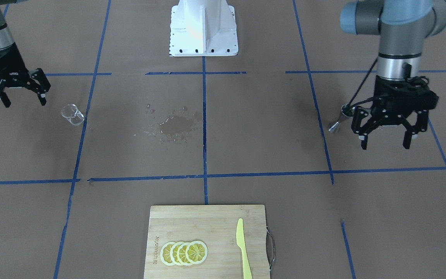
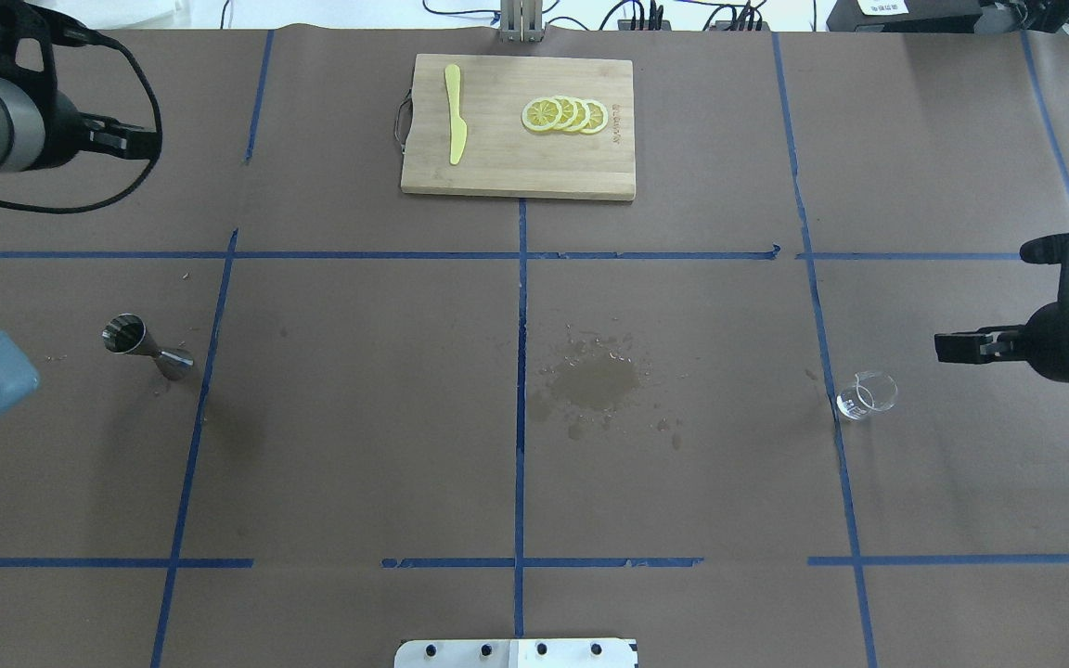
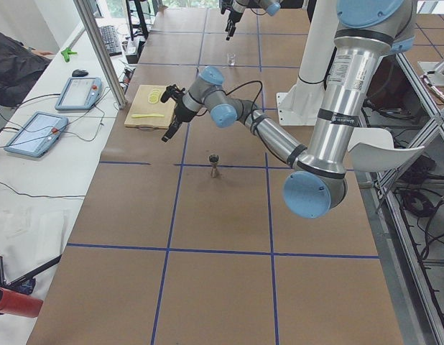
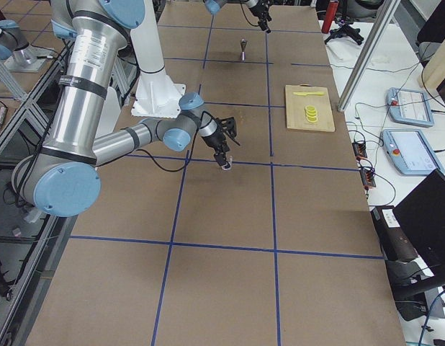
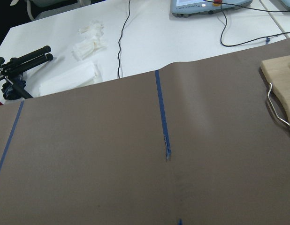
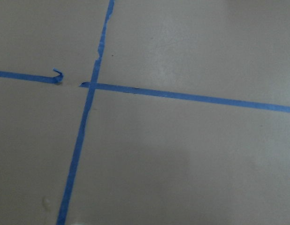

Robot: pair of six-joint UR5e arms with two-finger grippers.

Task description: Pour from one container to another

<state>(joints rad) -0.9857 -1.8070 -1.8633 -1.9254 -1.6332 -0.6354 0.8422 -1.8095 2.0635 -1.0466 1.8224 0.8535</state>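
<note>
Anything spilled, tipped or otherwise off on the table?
Yes: a wet patch with scattered droplets sits in the middle of the brown paper, between the glass and the jigger. It looks like spilled liquid. Both containers stand upright; nothing else stands out.

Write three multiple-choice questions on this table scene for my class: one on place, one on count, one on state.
1. Where is the steel jigger? A on the cutting board; B on the table beside the left gripper; C in the right gripper.
2. How many lemon slices lie on the board? A two; B four; C six.
3. How are the grippers? A both open, empty; B left shut on jigger; C both shut.
Answers: 1B, it stands on the brown paper. 2B, four overlapping slices. 3A, fingers spread, nothing between.
</note>
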